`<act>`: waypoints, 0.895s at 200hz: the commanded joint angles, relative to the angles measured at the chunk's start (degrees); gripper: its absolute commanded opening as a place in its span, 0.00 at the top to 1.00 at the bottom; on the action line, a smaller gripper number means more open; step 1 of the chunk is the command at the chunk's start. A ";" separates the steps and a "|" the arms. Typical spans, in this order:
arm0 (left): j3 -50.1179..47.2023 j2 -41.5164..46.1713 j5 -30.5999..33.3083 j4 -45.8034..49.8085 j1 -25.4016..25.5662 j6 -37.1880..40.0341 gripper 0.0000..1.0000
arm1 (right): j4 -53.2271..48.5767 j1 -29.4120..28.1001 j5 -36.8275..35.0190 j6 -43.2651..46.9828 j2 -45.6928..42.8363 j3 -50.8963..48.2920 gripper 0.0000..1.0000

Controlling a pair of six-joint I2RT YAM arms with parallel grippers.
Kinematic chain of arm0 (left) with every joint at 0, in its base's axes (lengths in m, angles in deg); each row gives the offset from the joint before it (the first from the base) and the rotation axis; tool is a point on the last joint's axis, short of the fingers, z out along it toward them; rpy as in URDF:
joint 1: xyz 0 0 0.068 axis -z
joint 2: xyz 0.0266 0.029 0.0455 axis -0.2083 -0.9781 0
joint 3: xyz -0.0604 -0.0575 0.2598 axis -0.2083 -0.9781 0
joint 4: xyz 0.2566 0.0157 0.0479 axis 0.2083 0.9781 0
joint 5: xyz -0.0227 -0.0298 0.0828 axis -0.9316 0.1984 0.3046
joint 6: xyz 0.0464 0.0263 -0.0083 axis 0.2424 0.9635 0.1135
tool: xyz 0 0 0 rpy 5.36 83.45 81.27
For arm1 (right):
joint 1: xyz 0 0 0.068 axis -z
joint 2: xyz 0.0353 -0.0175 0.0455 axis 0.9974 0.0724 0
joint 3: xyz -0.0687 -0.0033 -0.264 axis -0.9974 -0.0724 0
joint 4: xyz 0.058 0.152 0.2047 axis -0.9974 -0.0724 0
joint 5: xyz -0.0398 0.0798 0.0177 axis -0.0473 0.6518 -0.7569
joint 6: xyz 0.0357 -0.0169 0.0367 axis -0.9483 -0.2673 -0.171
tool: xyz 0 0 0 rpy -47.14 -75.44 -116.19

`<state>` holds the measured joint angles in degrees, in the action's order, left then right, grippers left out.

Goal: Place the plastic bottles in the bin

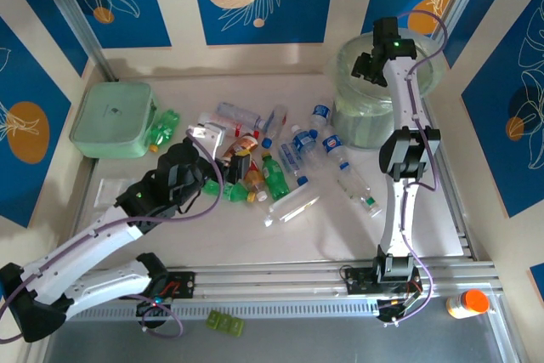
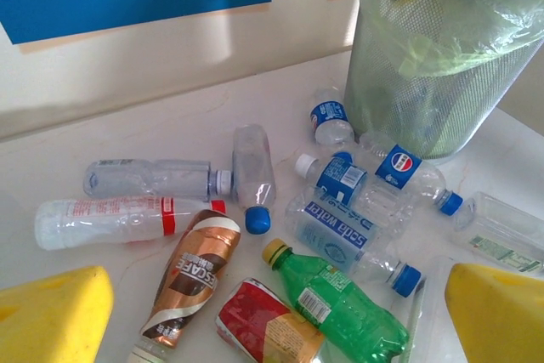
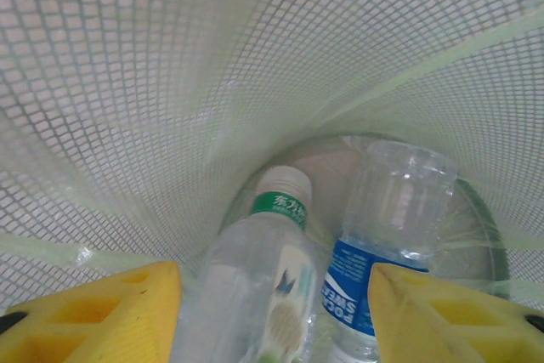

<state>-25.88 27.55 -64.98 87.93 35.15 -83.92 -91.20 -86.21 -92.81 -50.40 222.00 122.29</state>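
Several plastic bottles [image 1: 255, 163] lie scattered mid-table, left of the bin [image 1: 361, 116]. My left gripper [image 1: 204, 146] hovers open at the pile's left side. Between its yellow pads [image 2: 51, 312] lie a green bottle [image 2: 340, 308], a red-labelled bottle [image 2: 263, 325] and a brown coffee bottle [image 2: 191, 278]; none is gripped. Beyond them are blue-labelled clear bottles [image 2: 348, 231] and the bin [image 2: 433, 57]. My right gripper [image 1: 371, 65] hangs open over the bin. In the right wrist view the right gripper [image 3: 274, 312] looks down at a green-labelled bottle [image 3: 263, 278] and a blue-labelled bottle [image 3: 382, 252] inside the mesh wall [image 3: 170, 82].
A mint-green lidded box [image 1: 113, 119] stands at the left, with a green bottle [image 1: 164, 129] against it. A small orange-and-white bottle [image 1: 467, 302] sits off the table's near right corner. Blue patterned walls enclose the table's far side and both flanks.
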 commanded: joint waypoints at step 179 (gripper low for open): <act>2.30 -2.24 -0.60 2.64 0.64 -0.92 0.00 | 20.33 -27.96 3.46 -2.37 -62.04 -56.56 0.43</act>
<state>-25.97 26.35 -64.37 88.19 35.26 -83.41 -75.88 -108.16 -90.60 -50.48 164.96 72.96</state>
